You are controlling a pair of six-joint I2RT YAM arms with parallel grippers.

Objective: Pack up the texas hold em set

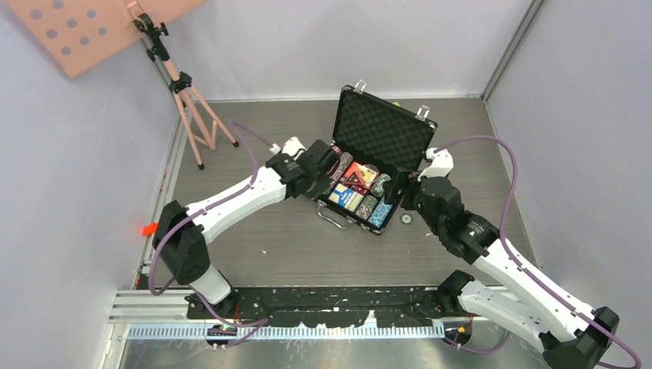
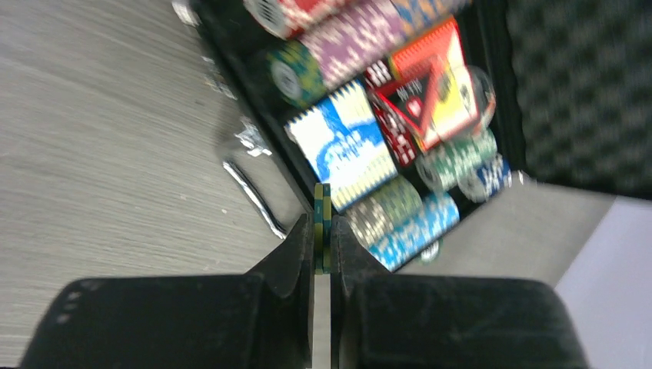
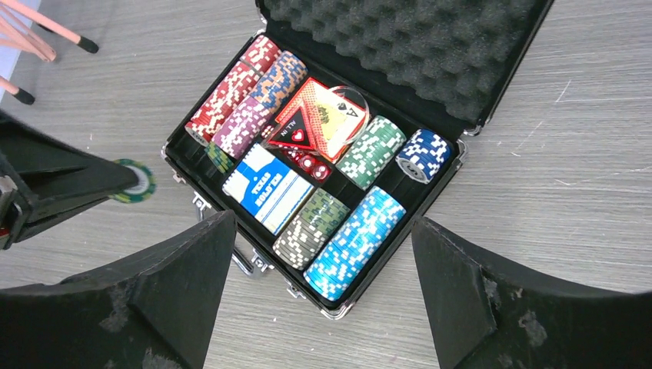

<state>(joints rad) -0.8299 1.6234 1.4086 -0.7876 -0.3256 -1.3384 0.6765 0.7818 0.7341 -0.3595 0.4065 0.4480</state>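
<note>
The black briefcase point(image 1: 382, 129) stands open mid-table, foam lid point(image 3: 400, 46) up. Inside lie rows of poker chips point(image 3: 354, 242), a blue deck point(image 3: 269, 187), red cards point(image 3: 323, 115) and tiny red dice point(image 3: 307, 163). My left gripper point(image 2: 322, 223) is shut on two green chips point(image 2: 322, 201) held edge-on, just outside the case's near left corner point(image 1: 327, 181); the same chips point(image 3: 134, 182) show at the left of the right wrist view. My right gripper point(image 3: 323, 219) hangs open above the case's right end point(image 1: 396, 194), holding nothing.
One loose chip point(image 1: 406, 219) lies on the table in front of the case's right corner. A pink tripod point(image 1: 192, 100) stands at the back left. The case's metal handle point(image 2: 250, 188) sticks out toward me. Walls enclose the table on three sides.
</note>
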